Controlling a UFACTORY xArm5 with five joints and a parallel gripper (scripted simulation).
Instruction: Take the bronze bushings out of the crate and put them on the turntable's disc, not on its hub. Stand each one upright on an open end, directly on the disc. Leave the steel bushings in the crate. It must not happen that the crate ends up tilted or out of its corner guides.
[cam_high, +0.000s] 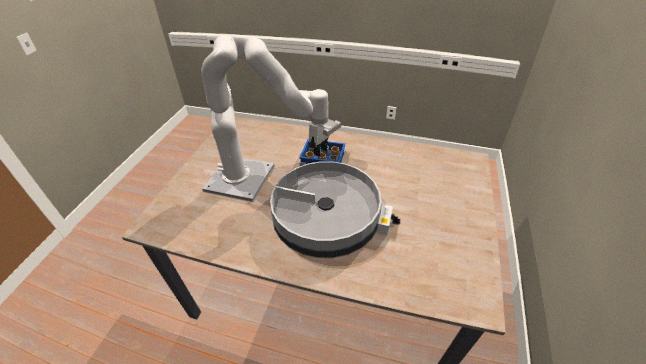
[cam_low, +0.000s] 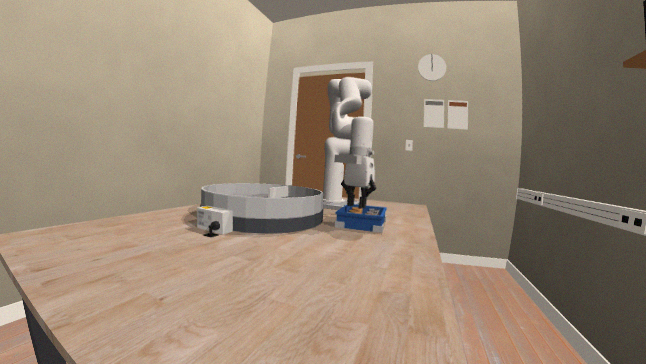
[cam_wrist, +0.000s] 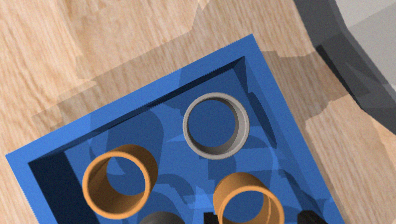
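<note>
The blue crate (cam_high: 301, 159) (cam_low: 352, 221) (cam_wrist: 125, 97) stands beside the turntable (cam_high: 327, 244) (cam_low: 262, 207). My gripper (cam_high: 321, 149) (cam_low: 356, 205) is partly open and points down, its fingertips low at the crate; nothing is seen held. In the wrist view a bronze bushing (cam_wrist: 142, 155) and another bronze bushing (cam_wrist: 232, 182) stand upright, with a steel bushing (cam_wrist: 243, 125) at the corner. A further bronze bushing (cam_high: 310, 154) shows in the top view. Other contents are partly hidden by the fingers. The grey disc (cam_high: 345, 220) bears no bushing around its dark hub (cam_high: 326, 203).
The turntable has a raised round wall and a thin upright divider (cam_high: 295, 192) reaching from the wall toward the hub. A white control box (cam_high: 385, 218) (cam_low: 220, 220) with a black knob is at its side. The arm's base plate (cam_high: 230, 190) is left of the turntable.
</note>
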